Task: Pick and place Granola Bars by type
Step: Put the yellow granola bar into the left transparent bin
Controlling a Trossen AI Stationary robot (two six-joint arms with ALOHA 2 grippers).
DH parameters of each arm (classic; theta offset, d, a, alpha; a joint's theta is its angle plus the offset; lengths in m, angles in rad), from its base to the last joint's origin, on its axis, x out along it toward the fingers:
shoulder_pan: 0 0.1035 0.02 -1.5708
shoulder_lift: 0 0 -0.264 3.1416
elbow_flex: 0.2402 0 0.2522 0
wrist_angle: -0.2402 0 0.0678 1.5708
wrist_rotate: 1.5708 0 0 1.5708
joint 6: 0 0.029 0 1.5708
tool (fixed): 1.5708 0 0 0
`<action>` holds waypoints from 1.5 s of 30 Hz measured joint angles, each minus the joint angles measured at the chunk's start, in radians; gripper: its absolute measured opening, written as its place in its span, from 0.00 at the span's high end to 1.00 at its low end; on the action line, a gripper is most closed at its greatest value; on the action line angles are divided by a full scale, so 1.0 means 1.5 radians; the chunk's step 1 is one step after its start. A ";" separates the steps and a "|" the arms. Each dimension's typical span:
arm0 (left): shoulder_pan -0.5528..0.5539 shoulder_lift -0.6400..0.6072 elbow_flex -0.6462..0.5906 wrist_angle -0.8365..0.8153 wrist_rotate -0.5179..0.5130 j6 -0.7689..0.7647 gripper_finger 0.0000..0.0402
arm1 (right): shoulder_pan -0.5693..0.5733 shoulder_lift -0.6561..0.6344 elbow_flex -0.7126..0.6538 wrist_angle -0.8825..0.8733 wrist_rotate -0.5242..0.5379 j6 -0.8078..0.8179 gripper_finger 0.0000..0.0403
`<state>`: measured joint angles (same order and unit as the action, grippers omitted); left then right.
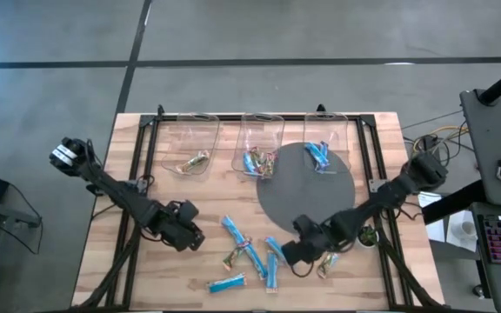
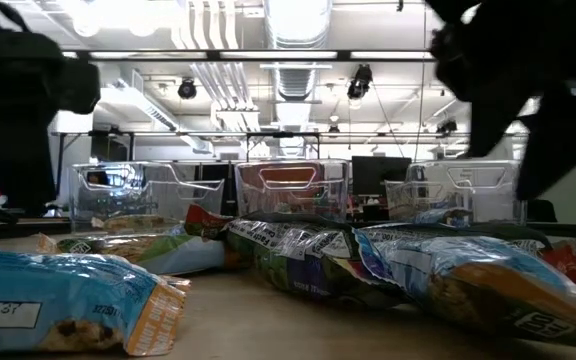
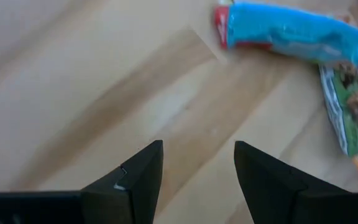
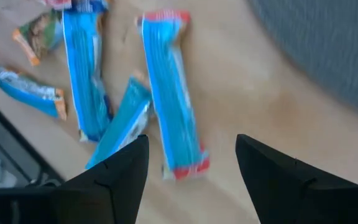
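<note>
Hands over loose wrapped bars on the wooden desk (image 1: pixel 190 278).
Left hand (image 3: pixel 197 171) and right hand (image 4: pixel 191 165) hung open, empty; bright blue wrapped bars (image 4: pixel 169 106) lay beside the round grey mat (image 1: pixel 311 187); three clear plastic bins (image 1: pixel 261 143) lined the far edge.

Pale wood table (image 1: pixel 103 252), smooth with visible grain; a matt grey disc (image 1: pixel 307 187) lying flat on it; 3 clear glossy plastic bins (image 1: pixel 262 139) along the far edge; bars (image 4: pixel 169 118) in shiny crinkled foil wrappers; dark matt plastic fingers (image 3: pixel 138 177) on the gripper.
</note>
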<state>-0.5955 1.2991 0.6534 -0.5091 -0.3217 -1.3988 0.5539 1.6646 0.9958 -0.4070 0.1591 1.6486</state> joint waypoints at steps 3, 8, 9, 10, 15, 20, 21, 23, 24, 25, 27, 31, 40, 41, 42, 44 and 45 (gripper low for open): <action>-0.017 0.000 -0.030 0.055 0.000 -0.006 0.55 | 0.022 0.000 0.005 0.000 -0.004 0.054 0.43; -0.035 0.000 -0.076 0.130 0.001 -0.006 0.55 | 0.051 0.000 0.010 0.001 -0.007 0.156 0.43; -0.036 0.000 -0.084 0.143 0.001 -0.006 0.55 | 0.057 0.000 0.011 0.000 -0.013 0.178 0.43; -0.037 0.000 -0.092 0.157 0.000 -0.006 0.55 | 0.061 0.000 0.012 0.000 -0.023 0.199 0.43; -0.037 0.000 -0.119 0.203 -0.009 -0.005 0.55 | 0.081 0.000 0.012 -0.011 -0.094 0.306 0.43; -0.037 0.000 -0.124 0.212 -0.014 0.020 0.55 | 0.097 0.000 0.012 -0.060 -0.127 0.406 0.43; -0.037 0.000 -0.124 0.212 -0.014 0.025 0.55 | 0.099 0.000 0.012 -0.069 -0.128 0.419 0.43; -0.037 0.000 -0.124 0.212 -0.014 0.032 0.55 | 0.103 0.000 0.012 -0.087 -0.130 0.439 0.42; -0.037 0.000 -0.124 0.212 -0.014 0.037 0.55 | 0.103 0.000 0.014 -0.100 -0.135 0.445 0.42; -0.037 0.000 -0.124 0.212 -0.014 0.043 0.55 | 0.103 0.000 0.016 -0.115 -0.146 0.449 0.41; -0.037 0.000 -0.124 0.212 -0.014 0.049 0.55 | 0.102 0.000 0.019 -0.145 -0.179 0.455 0.40; -0.037 0.000 -0.124 0.212 -0.014 0.067 0.55 | 0.102 0.000 0.019 -0.200 -0.211 0.460 0.39; -0.036 0.000 -0.124 0.212 -0.016 0.101 0.55 | 0.101 0.000 -0.009 -0.196 -0.211 0.458 0.38; -0.036 0.000 -0.124 0.212 -0.019 0.102 0.55 | 0.101 0.000 -0.017 -0.196 -0.211 0.458 0.38; -0.036 0.000 -0.124 0.212 -0.021 0.103 0.55 | 0.101 0.000 -0.026 -0.195 -0.210 0.459 0.38; -0.036 0.000 -0.124 0.212 -0.023 0.106 0.55 | 0.096 0.000 -0.041 -0.195 -0.210 0.460 0.38; -0.036 0.000 -0.124 0.212 -0.023 0.107 0.55 | 0.094 0.000 -0.048 -0.194 -0.207 0.459 0.38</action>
<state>-0.6502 1.2995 0.4679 -0.1905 -0.3569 -1.2388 0.6943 1.6642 0.9243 -0.6987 -0.1512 2.3375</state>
